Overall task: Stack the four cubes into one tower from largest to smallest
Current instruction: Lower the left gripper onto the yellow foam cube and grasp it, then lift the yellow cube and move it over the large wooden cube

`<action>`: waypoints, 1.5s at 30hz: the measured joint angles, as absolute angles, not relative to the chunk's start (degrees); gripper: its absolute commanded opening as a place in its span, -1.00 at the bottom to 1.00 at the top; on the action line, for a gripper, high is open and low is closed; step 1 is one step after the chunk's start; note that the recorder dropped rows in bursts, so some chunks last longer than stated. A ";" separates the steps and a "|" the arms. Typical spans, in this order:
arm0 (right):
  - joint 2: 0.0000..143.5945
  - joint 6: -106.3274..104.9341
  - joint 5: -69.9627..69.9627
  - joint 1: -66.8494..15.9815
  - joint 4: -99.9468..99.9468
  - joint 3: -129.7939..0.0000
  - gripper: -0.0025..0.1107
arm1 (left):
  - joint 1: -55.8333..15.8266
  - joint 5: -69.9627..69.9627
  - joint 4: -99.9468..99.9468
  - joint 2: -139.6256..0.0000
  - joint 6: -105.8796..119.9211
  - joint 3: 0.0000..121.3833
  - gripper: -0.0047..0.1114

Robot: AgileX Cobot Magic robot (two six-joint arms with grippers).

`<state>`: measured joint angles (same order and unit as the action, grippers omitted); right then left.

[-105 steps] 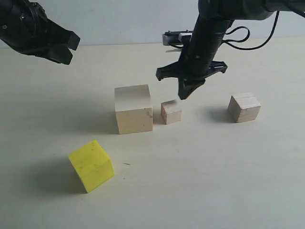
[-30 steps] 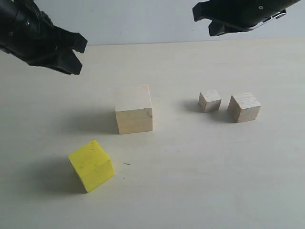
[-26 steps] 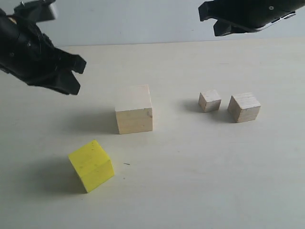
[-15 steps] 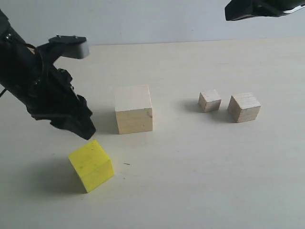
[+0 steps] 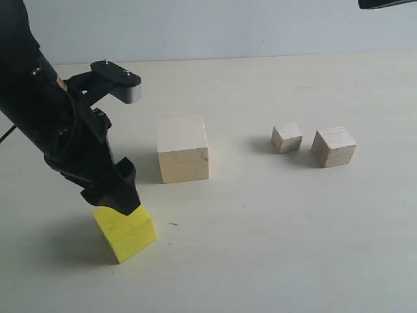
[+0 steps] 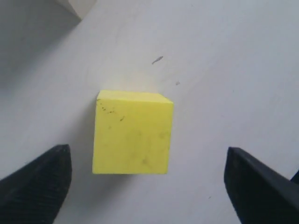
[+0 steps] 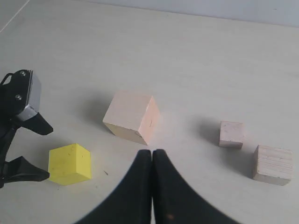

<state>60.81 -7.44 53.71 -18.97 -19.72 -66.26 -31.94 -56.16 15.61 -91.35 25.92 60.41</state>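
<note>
Left arm: your left end effector (image 6: pixel 147 185) is over the yellow cube (image 5: pixel 127 231) at the near left of the surface (image 5: pixel 273 235), pointing down at it.
Left grip: you have it spread wide. In the left wrist view its two dark fingers (image 6: pixel 35 186) stand one on each side of the yellow cube, both clear of its faces.
Contact: in the exterior view the lower finger overlaps the cube's far top edge, and you cannot tell from there whether it touches.
Yellow cube: it sits flat on the surface, turned so one corner faces the near side, with faint dark specks on its top face.
Right arm: your right end effector (image 7: pixel 152 155) is high above the scene, looking down on all four cubes. Only a dark sliver shows at the top right edge of the exterior view.
Right grip: its fingers are pressed together with nothing between them.
Large cube: the large cube (image 5: pixel 182 150) stands mid-scene, farther back than the yellow one and to its right, apart from it.
Small cube: the small cube (image 5: pixel 287 137) is well to the right of the large one.
Medium cube: the medium cube (image 5: pixel 333 147), with visible grain lines, is just right of the small cube, not touching.
Stack: each cube rests on the surface alone.
Mark: a short dark mark (image 5: pixel 172 224) lies on the surface just right of the yellow cube.
</note>
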 measured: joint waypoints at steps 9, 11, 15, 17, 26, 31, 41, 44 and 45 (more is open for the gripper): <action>54.85 -7.91 52.56 -18.97 -19.72 -65.27 -0.96 | -31.94 -55.45 16.26 -96.12 29.96 60.41 0.57; 52.74 -7.91 52.56 -18.97 -19.72 -65.27 -0.96 | -31.94 -55.41 16.42 -97.76 30.71 60.41 0.57; 49.16 -7.91 53.58 -18.97 -19.72 -65.27 -0.96 | -31.94 -54.57 16.54 -101.56 31.16 60.41 0.57; 47.77 -7.91 54.01 -18.97 -19.72 -65.27 -0.96 | -31.94 -54.31 16.54 -103.31 31.25 60.41 0.57; 44.47 -7.91 56.18 -18.97 -19.51 -65.27 -0.96 | -32.31 -51.53 15.44 -108.61 31.25 60.51 -0.45; 44.06 -7.91 57.04 -18.97 -19.51 -65.27 -0.96 | -32.31 -53.22 14.61 -108.50 31.53 60.51 -0.92; 44.06 -7.91 57.21 -18.97 -19.14 -65.27 -0.96 | -32.31 -67.70 10.50 -100.73 31.96 70.42 -0.92; 44.06 -7.81 57.46 -18.97 -19.14 -65.27 -0.96 | -32.31 -68.90 6.99 -98.63 35.76 78.71 -0.92; 44.06 -7.81 57.61 -18.97 -19.14 -65.27 -0.96 | -32.31 -69.04 6.44 -98.63 37.50 80.66 -0.92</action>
<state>44.06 -7.81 57.61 -18.97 -19.14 -65.27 -32.31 -69.04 6.44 -98.63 37.50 80.66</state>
